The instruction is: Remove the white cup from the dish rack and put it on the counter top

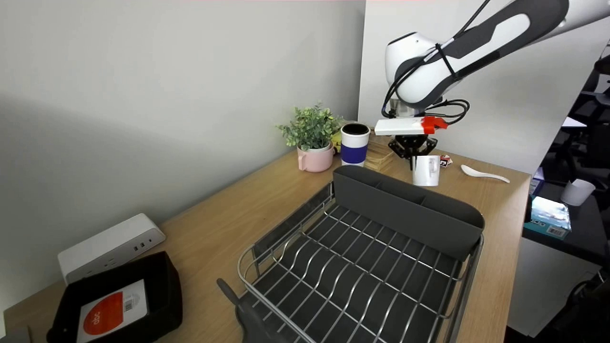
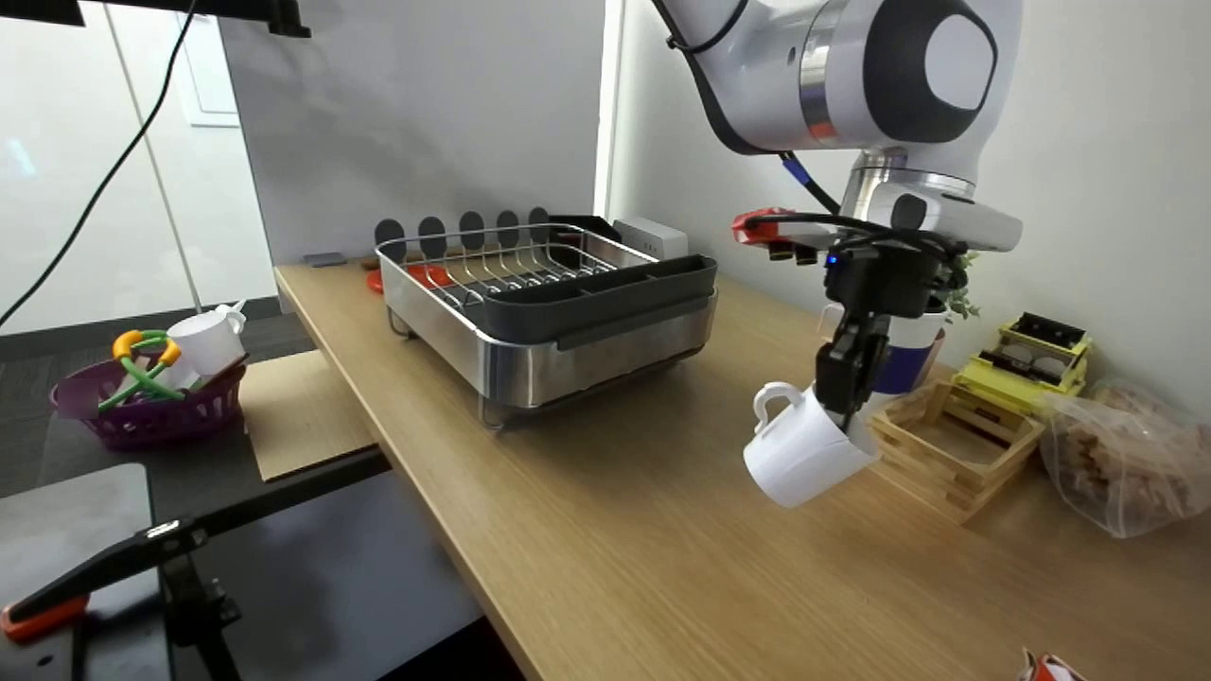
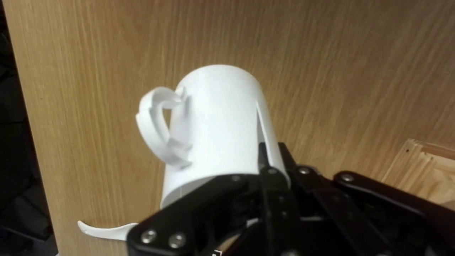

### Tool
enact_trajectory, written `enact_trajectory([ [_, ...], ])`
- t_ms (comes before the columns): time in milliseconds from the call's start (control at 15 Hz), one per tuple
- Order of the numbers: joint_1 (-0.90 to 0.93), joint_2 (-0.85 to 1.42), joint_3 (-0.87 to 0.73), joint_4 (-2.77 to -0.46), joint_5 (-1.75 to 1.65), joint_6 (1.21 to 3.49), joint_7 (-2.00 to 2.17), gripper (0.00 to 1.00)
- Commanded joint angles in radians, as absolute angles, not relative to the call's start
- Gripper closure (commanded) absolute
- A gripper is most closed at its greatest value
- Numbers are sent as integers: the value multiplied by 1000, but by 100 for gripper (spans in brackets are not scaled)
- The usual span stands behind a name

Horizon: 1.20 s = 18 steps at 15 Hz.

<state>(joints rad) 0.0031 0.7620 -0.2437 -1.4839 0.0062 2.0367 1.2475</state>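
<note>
Your gripper (image 2: pixel 844 402) pinches the white cup (image 2: pixel 806 456) tight by its side, near the rim. You have it tilted up over the counter (image 2: pixel 643 558), out of the dish rack (image 2: pixel 605 366). A white spoon (image 1: pixel 478 173) lies on the counter.

The dish rack (image 2: pixel 605 366) stands on the counter top (image 2: pixel 605 530) (cup (image 2: pixel 804 454) aloft, outside it).
</note>
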Motion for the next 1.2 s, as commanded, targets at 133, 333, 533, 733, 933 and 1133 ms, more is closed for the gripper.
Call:
enact_trajectory([
  [133, -42, 818, -213, -1414, 34, 2146, 1258, 99],
  [333, -45, 819, -199, -1441, 32, 2310, 1203, 99],
  [533, -43, 835, -187, -1448, 21, 2431, 1117, 99],
  [733, -26, 848, -206, -1430, 17, 2384, 1102, 99],
  [933, -8, 852, -227, -1427, -2, 2379, 1129, 99],
  [1133, 12, 853, -248, -1427, -24, 2378, 1152, 99],
])
